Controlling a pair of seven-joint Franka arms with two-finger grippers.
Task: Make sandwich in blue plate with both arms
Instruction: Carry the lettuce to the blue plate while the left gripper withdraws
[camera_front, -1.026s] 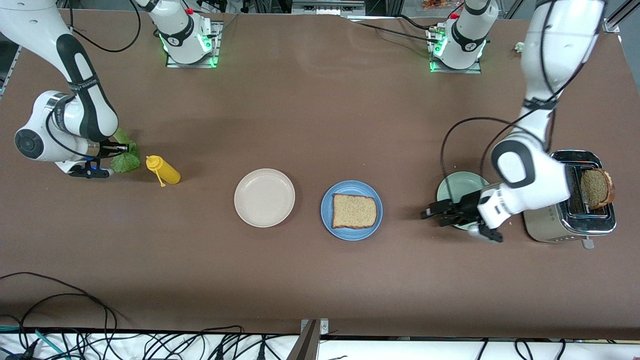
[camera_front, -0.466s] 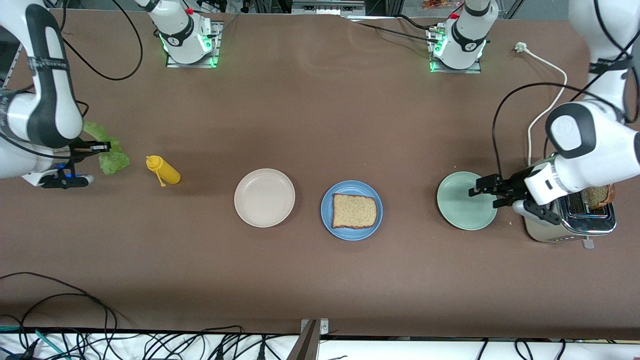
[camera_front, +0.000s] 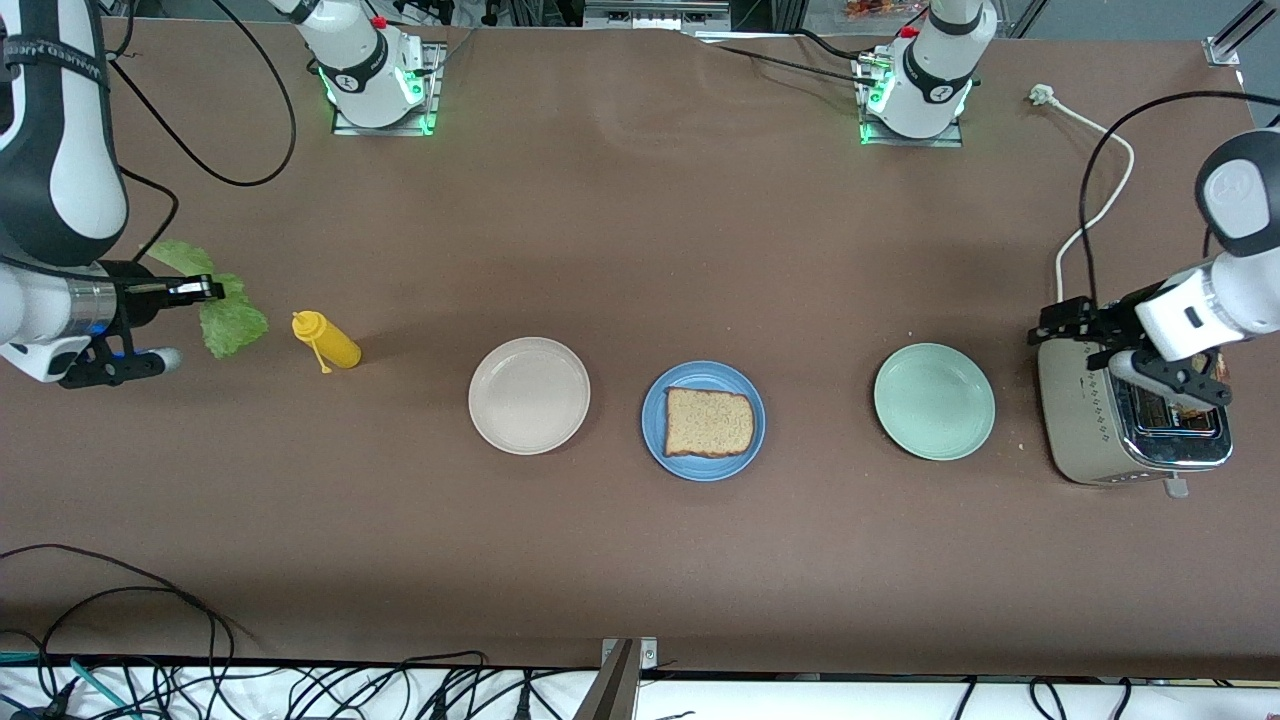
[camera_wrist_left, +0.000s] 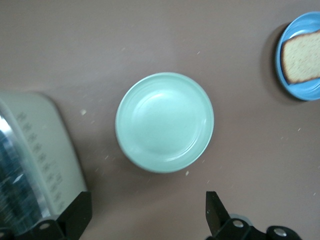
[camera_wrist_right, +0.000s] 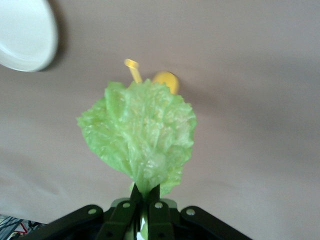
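Pinching a ruffled green lettuce leaf (camera_front: 222, 318) between closed fingers, with the right gripper (camera_front: 205, 291) up over the right arm's end of the table beside a yellow squeeze bottle (camera_front: 327, 341); leaf seen hanging whole from the fingertips (camera_wrist_right: 145, 196) in the right wrist view, bottle just past it. Waiting at mid-table, the blue plate (camera_front: 747, 452) with one slice of brown bread (camera_front: 709, 423) lying flat on it, set between a cream-white plate (camera_front: 529, 395) toward the right arm and a pale green plate (camera_front: 934, 401) toward the left arm. Hanging over the silver toaster (camera_front: 1090, 425) at the left arm's end, the left gripper (camera_front: 1062, 322), fingers spread wide and holding nothing, as the left wrist view shows with its two black fingertips (camera_wrist_left: 216, 210) well apart. Second slice largely hidden by the left wrist in the front view, only a sliver at the toaster's slots. Judged as the lettuce stage: base slice laid, leaf lifted, top slice not yet fetched. Next move likely calling for a carry past the bottle and the cream-white plate, a release squarely on the bread, then a careful grip on the remaining slice
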